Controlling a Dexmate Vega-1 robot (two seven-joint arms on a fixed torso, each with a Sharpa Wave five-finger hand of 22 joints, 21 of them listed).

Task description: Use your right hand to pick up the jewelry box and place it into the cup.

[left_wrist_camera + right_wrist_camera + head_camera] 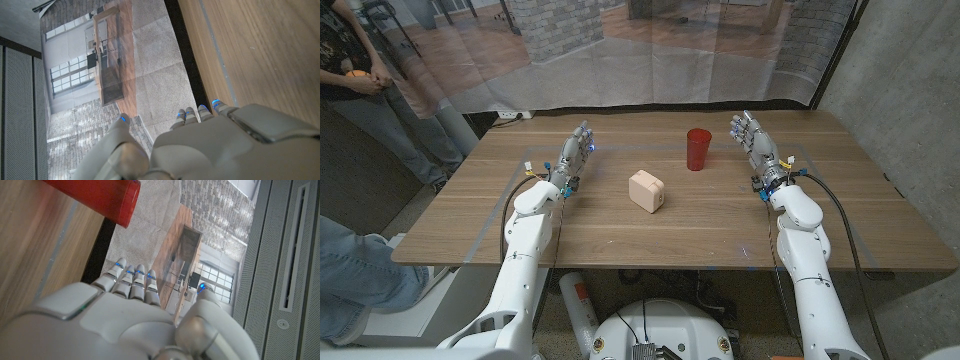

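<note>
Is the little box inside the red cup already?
No, the jewelry box sits on the table, apart from the red cup.

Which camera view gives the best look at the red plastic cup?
The head view: the red plastic cup is seen whole there, upright on the wooden table, beyond the cream jewelry box. The right wrist view catches part of its side and rim, cut by the picture's edge. The left wrist view gives nothing of it.

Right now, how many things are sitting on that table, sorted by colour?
Red: 1, the cup
Cream: 1, the jewelry box
Total: 2 things on the wooden table, not counting the robot's two hands.
</note>
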